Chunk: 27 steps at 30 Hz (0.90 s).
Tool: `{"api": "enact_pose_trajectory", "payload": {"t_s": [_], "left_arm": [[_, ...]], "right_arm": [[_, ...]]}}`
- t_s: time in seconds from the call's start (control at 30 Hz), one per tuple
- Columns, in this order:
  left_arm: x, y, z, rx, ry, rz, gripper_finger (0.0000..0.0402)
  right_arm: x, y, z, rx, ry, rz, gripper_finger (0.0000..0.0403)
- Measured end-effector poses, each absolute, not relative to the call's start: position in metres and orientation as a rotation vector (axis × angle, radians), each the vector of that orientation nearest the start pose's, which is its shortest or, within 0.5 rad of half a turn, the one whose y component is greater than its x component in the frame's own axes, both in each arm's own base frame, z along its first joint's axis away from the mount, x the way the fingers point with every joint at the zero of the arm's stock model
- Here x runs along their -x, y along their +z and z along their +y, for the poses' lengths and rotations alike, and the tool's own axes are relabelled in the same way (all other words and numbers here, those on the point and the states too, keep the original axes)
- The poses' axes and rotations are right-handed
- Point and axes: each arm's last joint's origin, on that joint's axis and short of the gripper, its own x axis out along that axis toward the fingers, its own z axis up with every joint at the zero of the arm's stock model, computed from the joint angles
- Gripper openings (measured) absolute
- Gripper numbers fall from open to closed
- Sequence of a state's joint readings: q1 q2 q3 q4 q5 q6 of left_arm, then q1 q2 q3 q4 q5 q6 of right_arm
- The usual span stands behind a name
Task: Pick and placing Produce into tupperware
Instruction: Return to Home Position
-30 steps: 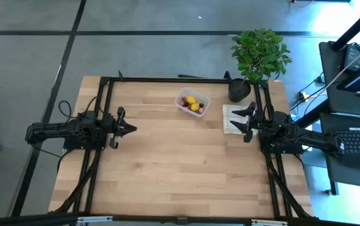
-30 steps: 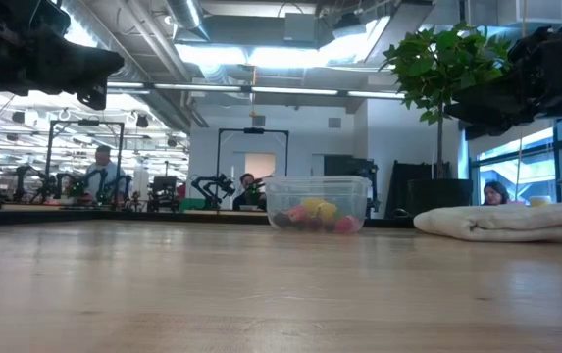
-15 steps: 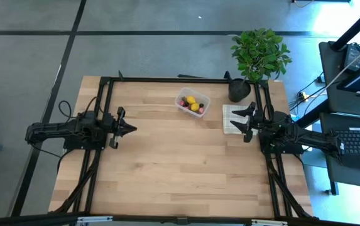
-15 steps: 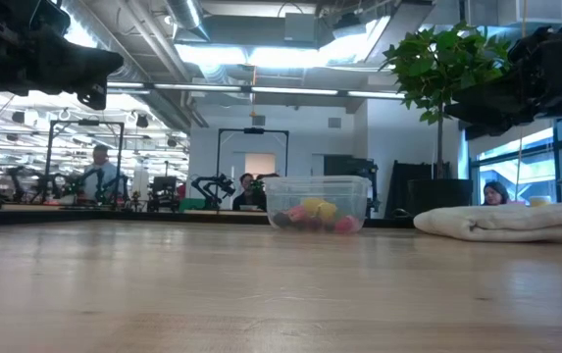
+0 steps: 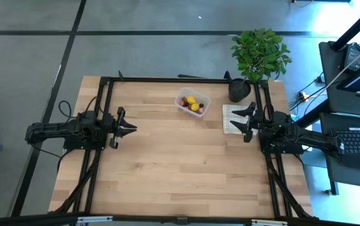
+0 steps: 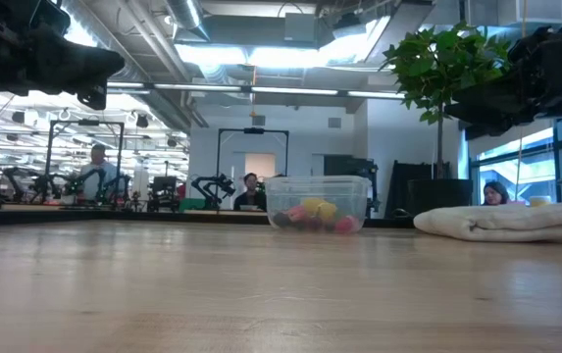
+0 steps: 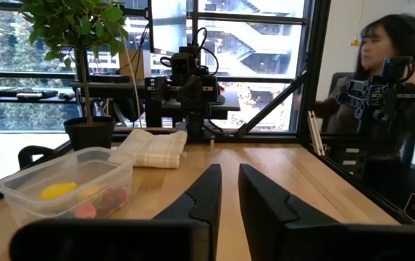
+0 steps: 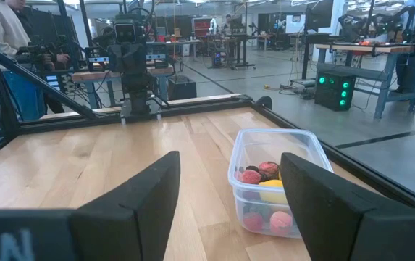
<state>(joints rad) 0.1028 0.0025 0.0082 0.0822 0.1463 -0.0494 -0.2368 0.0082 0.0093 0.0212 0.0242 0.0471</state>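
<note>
The clear tupperware (image 5: 192, 103) stands on the far middle of the table, and the produce (image 8: 265, 190) lies inside it: yellow lemon-like pieces, red-pink berries and dark round ones. It also shows in the low view as a clear box (image 6: 318, 203). My left gripper (image 5: 132, 129) hovers at the table's left side, pointing toward the centre, its fingers (image 7: 207, 192) nearly together and holding nothing. My right gripper (image 5: 239, 124) hovers over the beige cloth at the right, partly open and empty, with the tupperware (image 8: 279, 181) ahead of it.
A folded beige checked cloth (image 5: 230, 119) lies right of the tupperware. A green plant in a black pot (image 5: 239, 89) stands at the far right corner. Bare wood spreads over the middle and near half of the table (image 5: 180, 169). People sit in the room beyond.
</note>
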Motion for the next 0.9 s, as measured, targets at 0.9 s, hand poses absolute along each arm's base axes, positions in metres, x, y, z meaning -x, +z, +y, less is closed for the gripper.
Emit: {"api": "enact_pose_trajectory", "payload": {"t_s": [0.9], "left_arm": [[-0.0966,0.1740,0.0057,0.038,-0.046,-0.086,0.0094]], "right_arm": [[-0.0948,0.1680,-0.0236,-0.045,-0.261,-0.028,0.0240]]}}
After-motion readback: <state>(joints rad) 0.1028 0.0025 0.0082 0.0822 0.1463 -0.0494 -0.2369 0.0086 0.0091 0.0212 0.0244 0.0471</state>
